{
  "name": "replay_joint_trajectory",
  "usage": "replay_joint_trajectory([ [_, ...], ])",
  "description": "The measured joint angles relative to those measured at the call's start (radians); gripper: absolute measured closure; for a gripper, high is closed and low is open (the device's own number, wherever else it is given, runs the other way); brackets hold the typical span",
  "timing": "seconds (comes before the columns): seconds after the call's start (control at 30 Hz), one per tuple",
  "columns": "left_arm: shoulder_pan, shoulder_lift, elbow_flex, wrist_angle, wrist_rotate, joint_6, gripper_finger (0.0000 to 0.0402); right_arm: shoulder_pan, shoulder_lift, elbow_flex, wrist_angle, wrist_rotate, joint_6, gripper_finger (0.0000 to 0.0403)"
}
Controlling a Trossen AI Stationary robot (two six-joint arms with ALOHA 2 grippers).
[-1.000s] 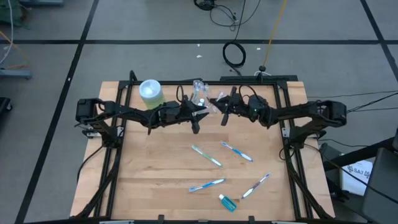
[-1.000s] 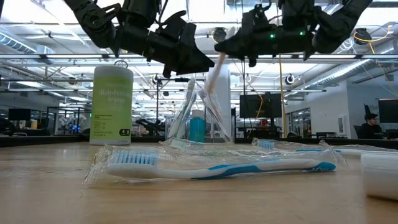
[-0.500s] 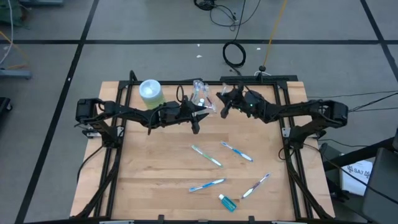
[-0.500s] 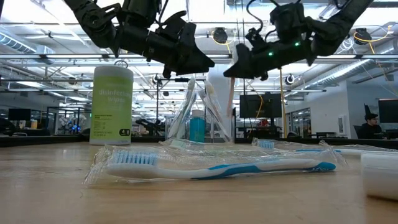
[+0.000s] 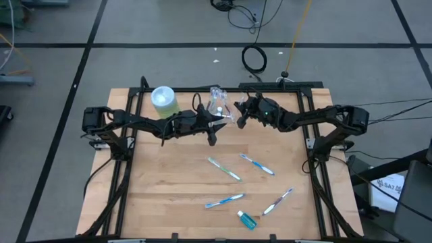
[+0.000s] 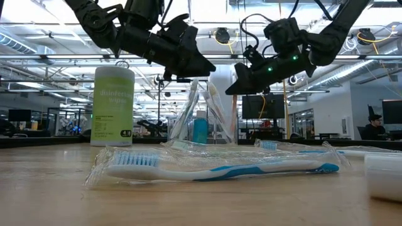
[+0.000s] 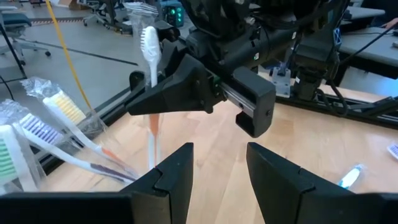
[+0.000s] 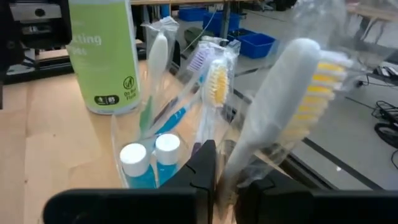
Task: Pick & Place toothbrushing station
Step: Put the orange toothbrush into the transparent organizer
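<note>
A clear plastic cup (image 5: 217,102) stands near the table's far edge and holds several wrapped toothbrushes (image 8: 208,87) and two blue white-capped tubes (image 8: 155,155). My right gripper (image 5: 237,116) is just right of the cup, shut on a wrapped pinkish-white toothbrush (image 7: 151,87) that stands upright. Its lower end (image 6: 233,135) is by the cup's right wall; inside or outside, I cannot tell. My left gripper (image 7: 217,155) hovers open just on the near side of the cup, holding nothing. Several toothbrushes (image 5: 224,169) and a tube (image 5: 247,219) lie on the table. My right gripper pinches the toothbrush between its two fingers just below the head, on the upper handle (image 8: 245,152). The fingers (image 7: 171,93) come nearly level from the table's right and lie across the brush. The head (image 7: 149,46) stands above them and the handle (image 7: 152,134) hangs below, upright.
A green canister with a pale blue lid (image 5: 164,101) stands just left of the cup. Dark frame rails (image 5: 310,145) run along the table's sides and far edge. Bare wood (image 5: 162,182) lies at the near left.
My right gripper has moved down and toward the cup, tipping a little more downward. The toothbrush in it has swung from tilted to upright and come down beside the cup's right wall.
</note>
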Motion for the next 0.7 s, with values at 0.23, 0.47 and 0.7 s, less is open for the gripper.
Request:
replay_joint_trajectory([
  [0.23,0.0,0.0,0.0,-0.007,0.0,0.004,0.0245,0.002,0.0,0.0,-0.03,-0.002,0.003,0.0389],
  [0.47,0.0,0.0,0.0,-0.007,0.0,0.003,0.0245,0.003,0.0,0.0,-0.059,-0.05,0.003,0.0379],
  [0.7,0.0,0.0,0.0,-0.007,0.0,0.001,0.0245,0.003,0.0,0.0,-0.108,-0.05,0.006,0.0377],
])
